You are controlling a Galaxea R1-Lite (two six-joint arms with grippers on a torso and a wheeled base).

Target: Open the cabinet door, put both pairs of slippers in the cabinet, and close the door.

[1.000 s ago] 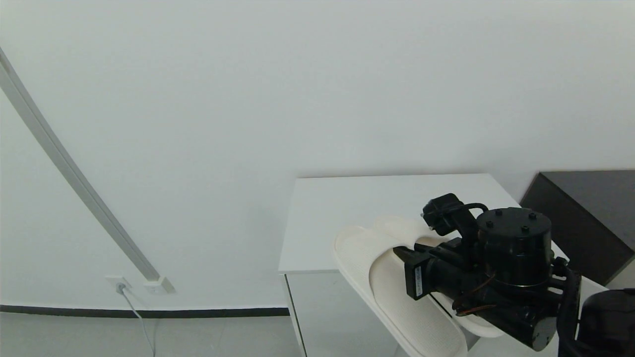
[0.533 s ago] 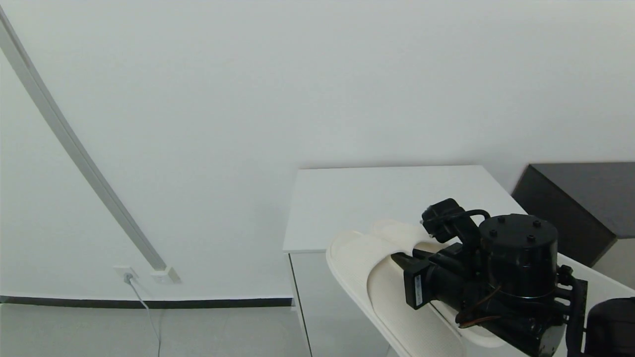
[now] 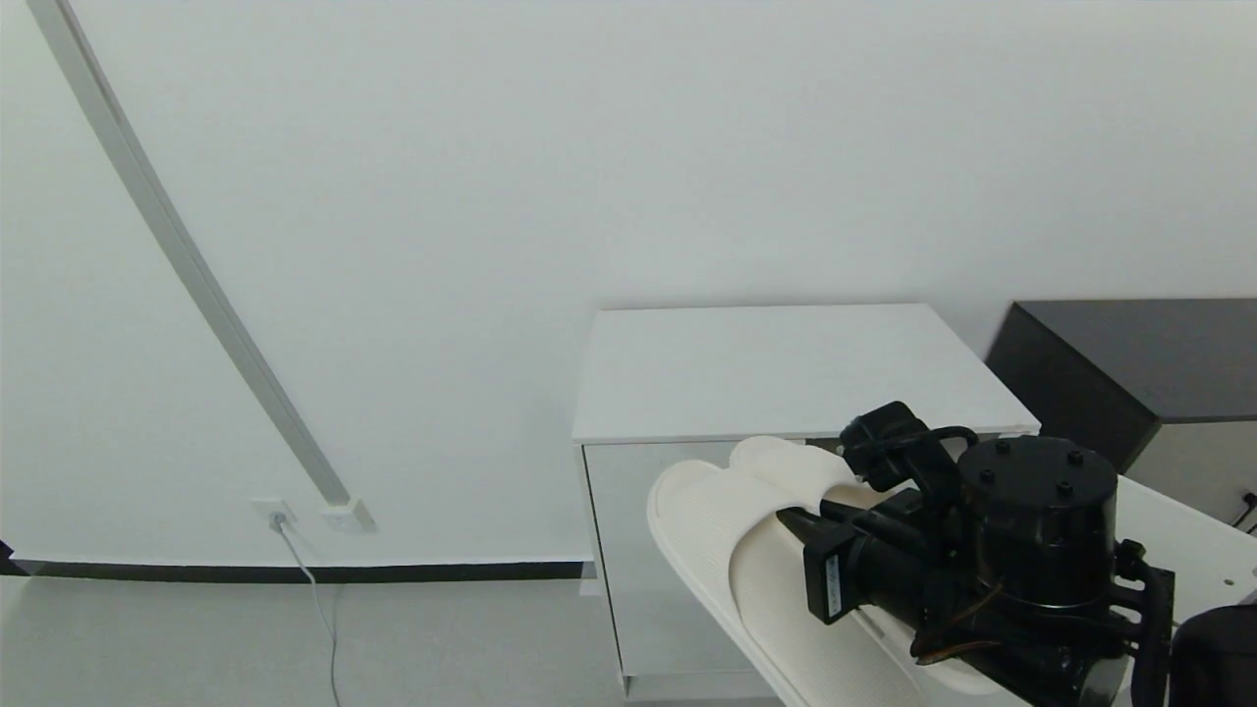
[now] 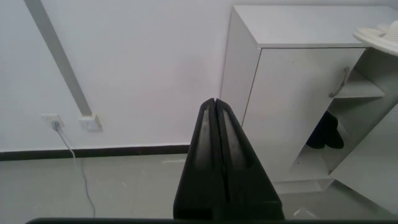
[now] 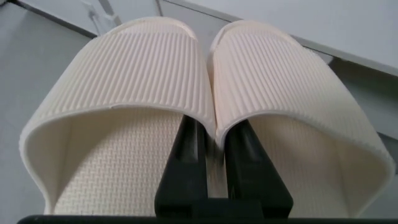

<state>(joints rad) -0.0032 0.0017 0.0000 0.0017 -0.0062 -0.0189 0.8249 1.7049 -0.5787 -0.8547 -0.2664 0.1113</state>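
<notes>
While right hand grips slippers, head view shifted, exposing cabinet front.

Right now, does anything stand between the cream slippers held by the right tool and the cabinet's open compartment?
Nothing visible does. The cream ribbed slippers in the right tool face the white cabinet, its door swung open; a dark pair sits low inside.

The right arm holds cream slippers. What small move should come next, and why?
Probably lower the right gripper with its cream ribbed slippers toward the shelves of the white cabinet: its door stands open, and the slippers hang near top height.
</notes>
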